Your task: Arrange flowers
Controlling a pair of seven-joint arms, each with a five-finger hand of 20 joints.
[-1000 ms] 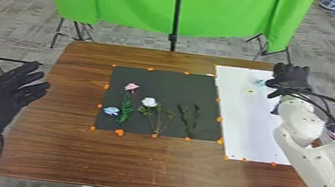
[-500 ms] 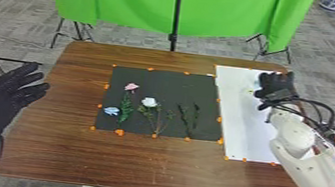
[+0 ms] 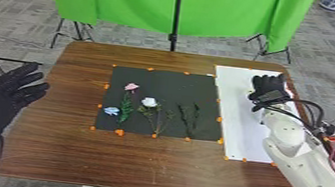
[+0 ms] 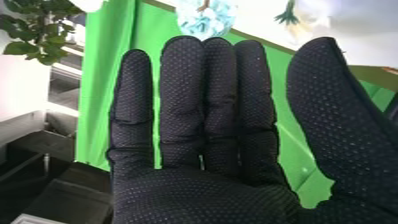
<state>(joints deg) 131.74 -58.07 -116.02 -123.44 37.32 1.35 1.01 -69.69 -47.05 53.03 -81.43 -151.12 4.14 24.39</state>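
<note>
Black mat [image 3: 183, 85]: three blooms [image 3: 150, 101], apparently arranged. White sheet [image 3: 240, 134] beside it: pale-blue flower [image 4: 204, 20], we judge unplaced. Left hand [image 3: 1, 95], right hand [image 3: 269, 85]: fingers straight.

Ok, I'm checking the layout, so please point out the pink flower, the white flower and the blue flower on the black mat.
Pink flower [image 3: 132, 86]: head view, on its bloom.
White flower [image 3: 150, 101]: head view, on its bloom.
Blue flower [image 3: 111, 111]: head view, on its bloom.
</note>
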